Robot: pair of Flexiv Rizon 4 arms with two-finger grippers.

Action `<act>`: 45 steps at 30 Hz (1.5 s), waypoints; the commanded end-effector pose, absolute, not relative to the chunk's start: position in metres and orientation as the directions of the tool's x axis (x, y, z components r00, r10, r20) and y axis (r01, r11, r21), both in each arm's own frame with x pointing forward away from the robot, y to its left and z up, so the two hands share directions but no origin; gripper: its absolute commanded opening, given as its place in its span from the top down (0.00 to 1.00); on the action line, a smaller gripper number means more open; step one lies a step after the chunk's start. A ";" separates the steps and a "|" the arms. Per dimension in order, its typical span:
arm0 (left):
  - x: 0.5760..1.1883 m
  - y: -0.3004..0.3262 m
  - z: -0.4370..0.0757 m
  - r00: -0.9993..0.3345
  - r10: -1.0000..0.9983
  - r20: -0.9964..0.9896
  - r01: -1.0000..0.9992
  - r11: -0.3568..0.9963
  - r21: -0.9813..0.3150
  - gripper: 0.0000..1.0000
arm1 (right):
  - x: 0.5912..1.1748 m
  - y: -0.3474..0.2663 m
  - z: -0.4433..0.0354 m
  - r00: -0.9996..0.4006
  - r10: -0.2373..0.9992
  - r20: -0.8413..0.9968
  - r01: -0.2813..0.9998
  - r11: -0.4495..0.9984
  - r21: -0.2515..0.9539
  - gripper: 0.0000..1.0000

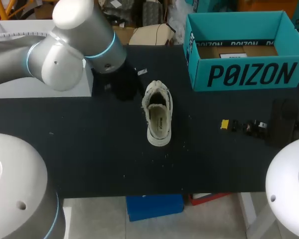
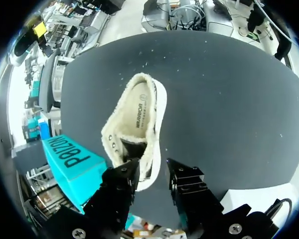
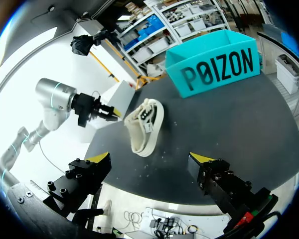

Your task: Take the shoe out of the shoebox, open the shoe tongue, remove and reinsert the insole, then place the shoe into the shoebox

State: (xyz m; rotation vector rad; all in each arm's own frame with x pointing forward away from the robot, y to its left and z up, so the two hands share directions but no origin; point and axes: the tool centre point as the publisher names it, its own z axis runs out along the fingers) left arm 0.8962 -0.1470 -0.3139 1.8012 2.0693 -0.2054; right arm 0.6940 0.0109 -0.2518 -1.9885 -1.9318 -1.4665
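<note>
Shoe (image 1: 158, 113) stood out of shoebox (image 1: 239, 74), upright at tabletop (image 1: 89, 149) middle. Shoebox sat open at far right corner. First step judged done; return to shoebox not yet done. Insole (image 2: 142, 107) lay seated inside shoe; whether removal and reinsertion were complete could not be told. Tongue state was hard to make out. Left jaws were parted and empty, above and beside shoe's toe end, not touching. Right jaws were spread wide and empty, near right edge. Left yellow tips were hidden in own wrist view.
</note>
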 end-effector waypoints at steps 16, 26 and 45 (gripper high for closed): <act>0.894 -0.164 -0.364 0.079 0.952 -0.296 0.992 -0.047 0.114 0.61 | 0.695 0.009 -0.251 -0.195 0.776 0.600 0.792 -0.237 0.563 0.00; 0.899 -0.168 -0.389 0.084 0.957 -0.277 0.994 -0.063 0.084 0.61 | 0.695 0.009 -0.251 -0.195 0.776 0.600 0.792 -0.237 0.563 0.00; 0.907 -0.183 -0.417 0.166 0.968 -0.187 0.984 -0.149 0.102 0.91 | 0.695 0.009 -0.251 -0.195 0.776 0.600 0.792 -0.237 0.563 0.00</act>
